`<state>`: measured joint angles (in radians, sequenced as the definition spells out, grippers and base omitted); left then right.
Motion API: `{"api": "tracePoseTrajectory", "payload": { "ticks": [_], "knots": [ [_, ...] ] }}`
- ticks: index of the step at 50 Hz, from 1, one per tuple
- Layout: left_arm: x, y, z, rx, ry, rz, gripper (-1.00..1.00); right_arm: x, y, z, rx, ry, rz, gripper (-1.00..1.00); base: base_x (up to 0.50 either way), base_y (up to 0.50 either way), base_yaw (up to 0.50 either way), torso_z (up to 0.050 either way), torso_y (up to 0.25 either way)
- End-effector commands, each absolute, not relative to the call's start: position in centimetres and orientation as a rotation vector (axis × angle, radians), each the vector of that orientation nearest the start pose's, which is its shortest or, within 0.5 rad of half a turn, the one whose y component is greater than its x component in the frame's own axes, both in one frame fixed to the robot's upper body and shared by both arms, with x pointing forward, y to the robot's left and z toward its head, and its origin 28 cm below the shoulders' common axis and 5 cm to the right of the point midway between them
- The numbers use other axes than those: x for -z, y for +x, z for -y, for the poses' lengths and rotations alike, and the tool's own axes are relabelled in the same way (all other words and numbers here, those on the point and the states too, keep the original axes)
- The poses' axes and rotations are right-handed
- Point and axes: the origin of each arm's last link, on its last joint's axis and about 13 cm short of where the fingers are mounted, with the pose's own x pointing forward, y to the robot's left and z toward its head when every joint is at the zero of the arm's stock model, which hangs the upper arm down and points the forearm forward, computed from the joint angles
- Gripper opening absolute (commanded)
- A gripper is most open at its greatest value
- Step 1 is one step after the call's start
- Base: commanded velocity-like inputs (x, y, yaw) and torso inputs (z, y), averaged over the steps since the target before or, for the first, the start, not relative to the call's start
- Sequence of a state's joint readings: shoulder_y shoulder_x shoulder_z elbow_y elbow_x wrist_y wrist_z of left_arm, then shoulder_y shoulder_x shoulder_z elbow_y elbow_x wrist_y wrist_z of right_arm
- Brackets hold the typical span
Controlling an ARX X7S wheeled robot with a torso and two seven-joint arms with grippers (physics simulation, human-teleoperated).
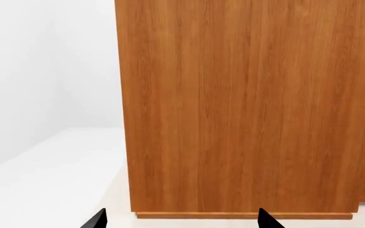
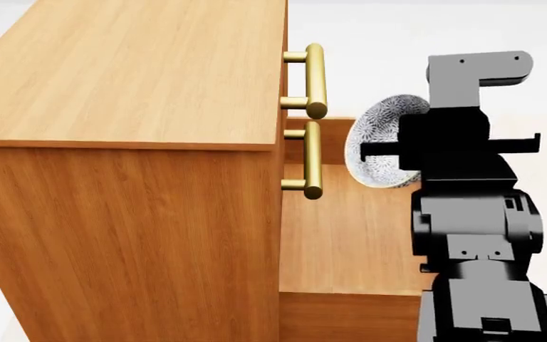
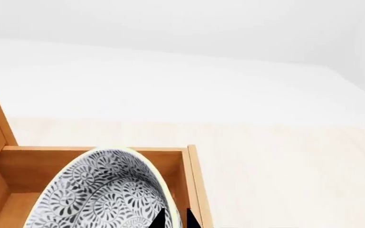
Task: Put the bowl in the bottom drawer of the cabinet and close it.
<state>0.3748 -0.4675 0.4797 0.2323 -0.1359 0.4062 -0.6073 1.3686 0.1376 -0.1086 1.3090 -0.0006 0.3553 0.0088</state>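
The cabinet fills the left of the head view, and its plain side panel fills the left wrist view. The bottom drawer is pulled out, its bare wood floor showing. The bowl, white with a grey-blue pattern, hangs tilted on edge above the drawer's inside. My right gripper is shut on the rim of the bowl, one finger inside and one outside. My left gripper is open, tips wide apart, facing the cabinet's side near its plinth.
The brass handles of the two upper drawers stick out over the open drawer, close to the bowl. My right arm hides the drawer's front end. The drawer wall lies beside the bowl's rim. Pale floor lies beyond.
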Motion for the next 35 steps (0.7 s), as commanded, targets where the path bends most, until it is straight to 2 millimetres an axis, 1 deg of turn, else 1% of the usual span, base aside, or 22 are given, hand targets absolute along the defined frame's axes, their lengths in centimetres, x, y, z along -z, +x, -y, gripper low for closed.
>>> {"api": "tracePoseTrajectory", "payload": {
  "ticks": [1,9,35],
  "knots": [
    [-1.3,9.6,-20.5,-0.017,0.014,0.114,1.0,-18.5,42.3,15.5,0.127,-0.132,-0.3,-1.0,0.0,0.0,0.0,0.0,0.0],
    [-1.4,9.6,-20.4,-0.018,0.014,0.113,1.0,-17.8,42.2,15.5,0.126,-0.136,-0.314,-1.0,0.0,0.0,0.0,0.0,0.001],
    [-1.4,9.6,-20.5,-0.022,0.011,0.116,1.0,-16.7,41.9,15.2,0.064,-0.13,-0.352,-1.0,0.0,0.0,0.0,0.001,0.0]
  ]
}}
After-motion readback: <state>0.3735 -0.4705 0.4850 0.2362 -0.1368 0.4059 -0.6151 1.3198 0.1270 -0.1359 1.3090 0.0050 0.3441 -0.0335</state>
